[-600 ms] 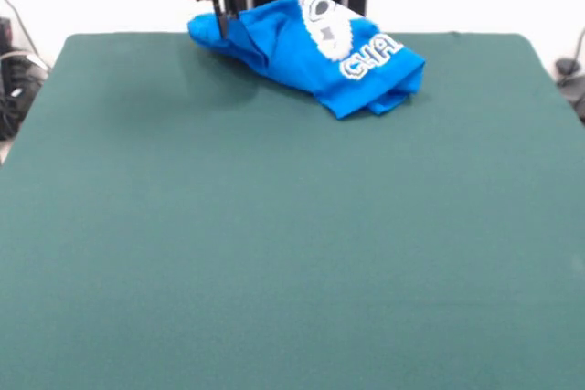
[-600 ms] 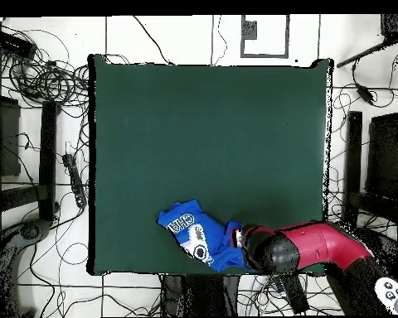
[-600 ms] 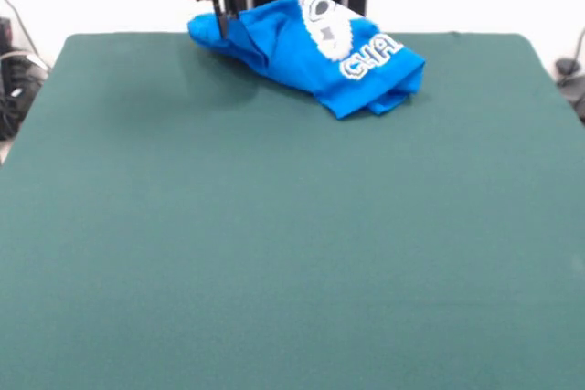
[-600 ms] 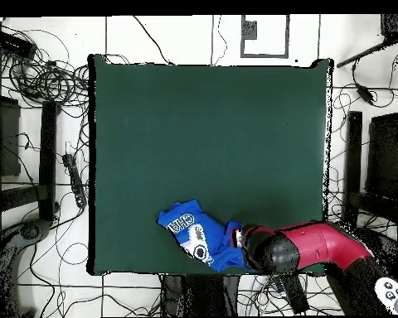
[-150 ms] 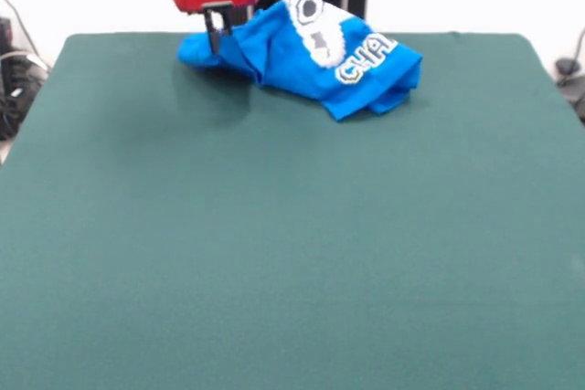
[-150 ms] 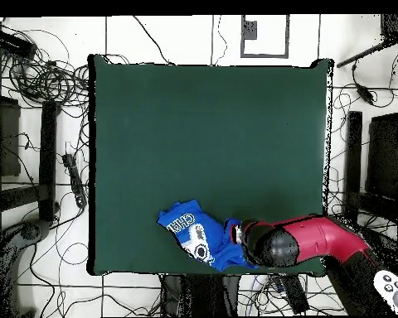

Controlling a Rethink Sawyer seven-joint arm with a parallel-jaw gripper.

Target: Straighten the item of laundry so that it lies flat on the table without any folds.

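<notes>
Your broad dark green felt-covered tabletop [image 5: 292, 253] is almost wholly bare; everything that matters sits at the edge nearest the robot's base. Take the small bright blue short-sleeved T-shirt with its white printed letters [image 5: 320, 57] as your landmark. It lies bunched in a heap against that edge, folded over on itself, with the white print creased across the top of the mound and a doubled flap hanging toward the open felt. None of it lies flat yet, so I judge the straightening has barely begun.

The red and black arm [image 6: 318, 242] reaches in along that same edge and ends at the shirt's side away from the lettering. There the pincer [image 5: 217, 29] is clenched on a corner of the blue cloth, which rises in a small peak to meet it. That hold looks chosen to draw one end clear of the pile, so the folds can fall open as the cloth is pulled.

Watch the room: the shirt sits so near the edge that a pull should probably go toward the open felt.
</notes>
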